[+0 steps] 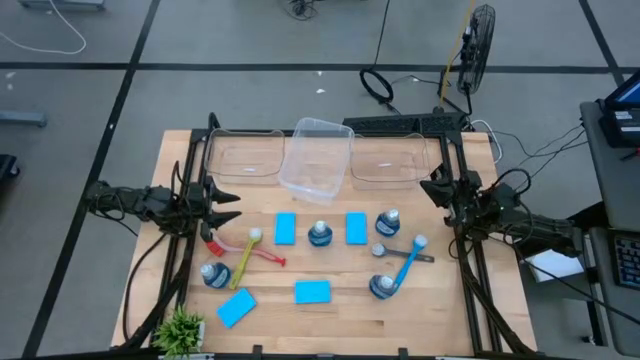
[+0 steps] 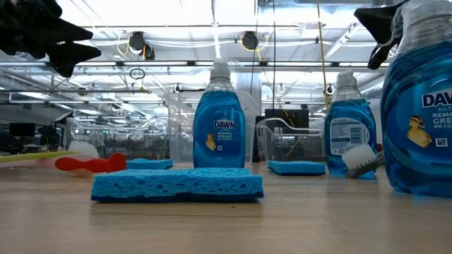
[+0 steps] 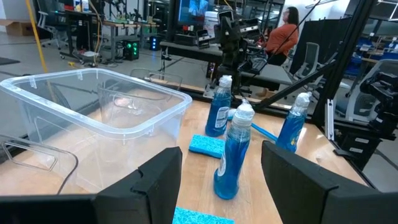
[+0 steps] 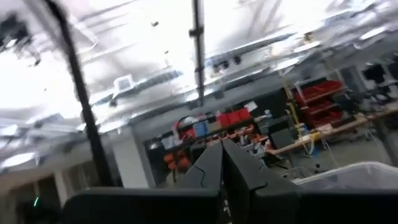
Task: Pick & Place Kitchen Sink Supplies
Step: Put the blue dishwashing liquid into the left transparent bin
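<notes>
The left pincer [image 1: 232, 206] hangs released at nine o'clock of the bench [image 1: 340, 330], grasping nothing. The right pincer [image 1: 428, 186] is clenched, empty, at three o'clock. Bottles [image 1: 320, 234], sponges [image 1: 312, 292] and brushes [image 1: 245, 260] lie in the middle.

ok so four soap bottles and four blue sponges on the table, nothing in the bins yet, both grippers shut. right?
One thing is off: only the right gripper is shut. The left gripper is open, its fingers standing well apart in the left wrist view. The rest holds: the high view shows four soap bottles, four blue sponges, and the clear bins with nothing in them.
</notes>
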You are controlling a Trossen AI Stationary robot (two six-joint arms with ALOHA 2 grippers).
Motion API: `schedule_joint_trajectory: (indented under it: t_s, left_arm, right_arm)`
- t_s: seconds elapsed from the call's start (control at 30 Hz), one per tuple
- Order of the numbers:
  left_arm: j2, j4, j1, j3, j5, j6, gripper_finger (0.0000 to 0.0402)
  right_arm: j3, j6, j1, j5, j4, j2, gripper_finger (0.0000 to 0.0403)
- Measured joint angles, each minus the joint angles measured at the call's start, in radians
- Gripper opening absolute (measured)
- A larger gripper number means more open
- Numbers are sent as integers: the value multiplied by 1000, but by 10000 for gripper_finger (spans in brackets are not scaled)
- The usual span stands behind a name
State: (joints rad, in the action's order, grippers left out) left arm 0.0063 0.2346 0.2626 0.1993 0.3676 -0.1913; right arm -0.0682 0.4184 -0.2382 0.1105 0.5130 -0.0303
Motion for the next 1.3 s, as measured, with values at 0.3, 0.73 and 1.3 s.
schedule_joint_trajectory:
  t_s: [0.3,0.73,1.3]
  left_arm:
    - [0,0,0,0,0,1,223]
    - [0,6,0,0,5,13,223]
    - [0,8,0,0,1,3,223]
  right_arm:
    - [-340,-163,1,25,-483,-198,7]
    - [-710,-255,47,22,-926,-621,8]
    - [-726,-297,156,22,-982,-700,9]
